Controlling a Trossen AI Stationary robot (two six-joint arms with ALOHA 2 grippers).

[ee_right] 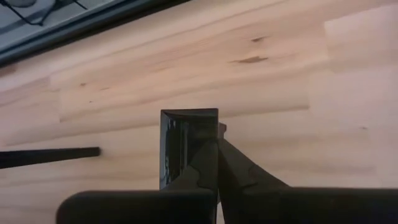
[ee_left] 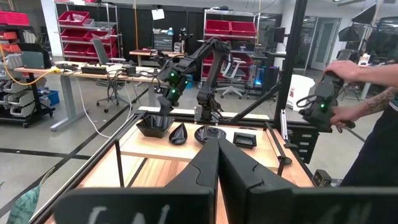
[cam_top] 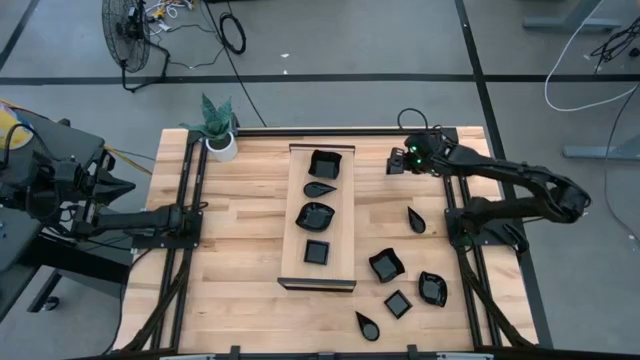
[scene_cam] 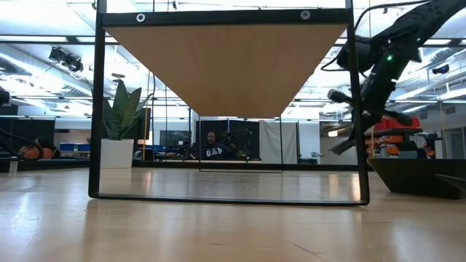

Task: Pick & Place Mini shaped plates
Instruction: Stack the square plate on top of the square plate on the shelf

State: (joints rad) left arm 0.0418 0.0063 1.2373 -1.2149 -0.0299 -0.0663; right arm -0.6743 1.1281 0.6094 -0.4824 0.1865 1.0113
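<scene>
My right gripper [cam_top: 400, 161] hovers over the table's far right part, just right of the long pale wooden board [cam_top: 340, 225], shut on a small glossy black square plate [ee_right: 183, 146]. Four black plates lie in a row on the board: a wavy square [cam_top: 325, 163], a teardrop [cam_top: 320, 188], a leaf shape [cam_top: 315, 215] and a square [cam_top: 317, 252]. Several more rest flat on the table's right half, among them a teardrop [cam_top: 416, 220], a wavy bowl [cam_top: 386, 265] and a square [cam_top: 398, 303]. My left gripper [ee_left: 217, 155] waits, shut, at the table's left edge. My right gripper pinches the square plate by one rim [ee_right: 212, 140] between its two fingers [ee_right: 202, 163], coming from above and pointing down. The plate is lifted clear of the table and hangs tilted on edge below the fingers, its hollow face turned sideways.
A white pot with a green plant [cam_top: 222, 140] stands at the far left corner. Black frame rails [cam_top: 190, 250] run along both table sides. A person's hands [ee_left: 348, 93] hold a handle beyond the near edge. Bare wood lies between the board and the left rail.
</scene>
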